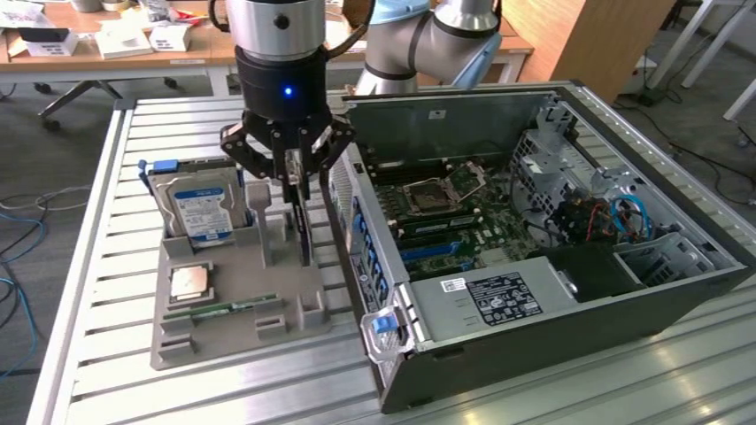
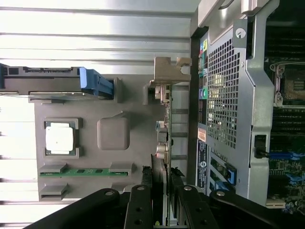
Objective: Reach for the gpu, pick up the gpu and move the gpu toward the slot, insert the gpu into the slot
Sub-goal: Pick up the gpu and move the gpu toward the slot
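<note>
A table [image 1: 142, 133] topped with long parallel slats of silver aluminium, with narrow grooves between them, seen from above at an angle. Two things rest directly on the slats. Toward the exterior view's left lies a flat grey moulded tray [image 1: 250, 270] with raised posts and shallow recesses. Just beside it, toward the exterior view's right, a dark computer case [image 1: 555, 341] lies on its side, its open face turned upward and a perforated metal wall facing the tray
</note>
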### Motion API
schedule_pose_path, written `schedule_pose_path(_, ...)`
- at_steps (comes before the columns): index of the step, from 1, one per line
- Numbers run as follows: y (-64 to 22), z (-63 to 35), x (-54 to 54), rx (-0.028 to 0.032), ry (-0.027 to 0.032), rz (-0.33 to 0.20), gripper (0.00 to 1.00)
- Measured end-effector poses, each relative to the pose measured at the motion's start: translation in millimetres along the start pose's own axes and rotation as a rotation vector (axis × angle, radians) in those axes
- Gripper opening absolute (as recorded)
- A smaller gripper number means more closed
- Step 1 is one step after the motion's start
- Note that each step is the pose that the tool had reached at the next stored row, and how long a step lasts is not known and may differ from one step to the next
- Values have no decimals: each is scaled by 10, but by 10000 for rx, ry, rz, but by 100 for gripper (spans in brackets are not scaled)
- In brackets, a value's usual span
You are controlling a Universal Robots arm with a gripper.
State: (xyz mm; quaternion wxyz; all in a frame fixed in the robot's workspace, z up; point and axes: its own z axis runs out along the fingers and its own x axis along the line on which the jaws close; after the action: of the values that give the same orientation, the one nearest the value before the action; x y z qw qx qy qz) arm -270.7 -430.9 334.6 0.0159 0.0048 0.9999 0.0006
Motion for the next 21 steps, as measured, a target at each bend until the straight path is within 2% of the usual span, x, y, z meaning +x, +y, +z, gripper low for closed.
schedule_pose_path(5,1,-106,-4,-1,-1,0,26)
schedule_pose_path(21,3,-596,-19,0,0,0,26)
